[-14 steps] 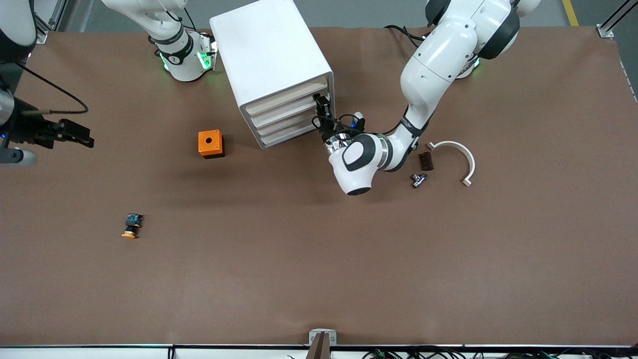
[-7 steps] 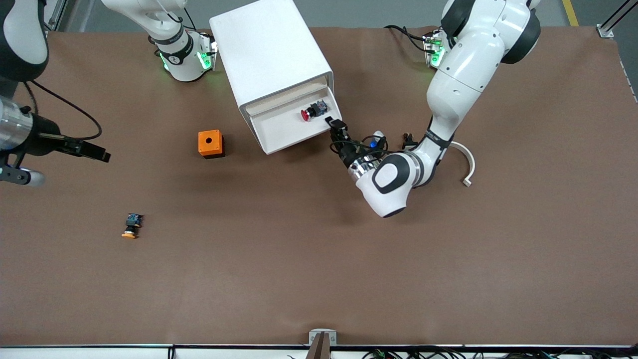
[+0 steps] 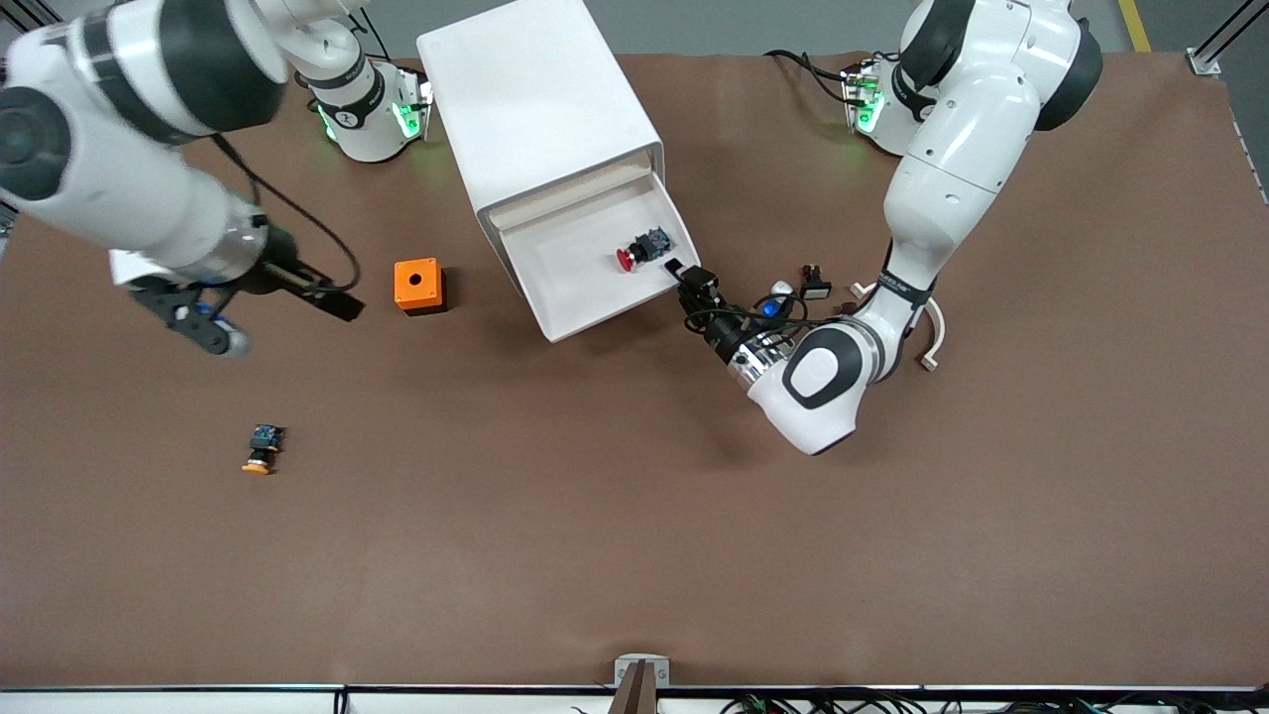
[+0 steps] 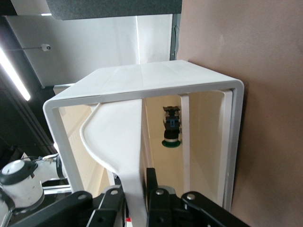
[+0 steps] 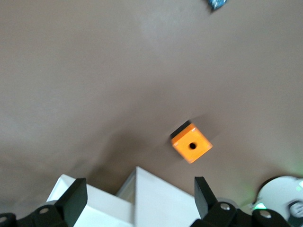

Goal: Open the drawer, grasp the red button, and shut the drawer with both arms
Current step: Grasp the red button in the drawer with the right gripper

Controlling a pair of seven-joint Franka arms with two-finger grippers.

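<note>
The big white plastic drawer box (image 3: 540,119) has its top drawer (image 3: 595,268) pulled out. The left end effector (image 3: 691,281) pinches the drawer's front edge. The right end effector (image 3: 332,302), fingers apart, hangs over the brown surface (image 3: 634,516). The small red-capped button (image 3: 639,250) lies inside the drawer.

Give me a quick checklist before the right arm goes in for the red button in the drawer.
1. Drawer pulled out: ok.
2. Red button exposed, lying in the drawer: ok.
3. Left gripper shut on the drawer's front edge: ok.
4. Right gripper open, holding nothing: ok.
5. Right gripper over the button: not ok, it is over the table beside the orange box.
6. Room above the button: ok.
</note>
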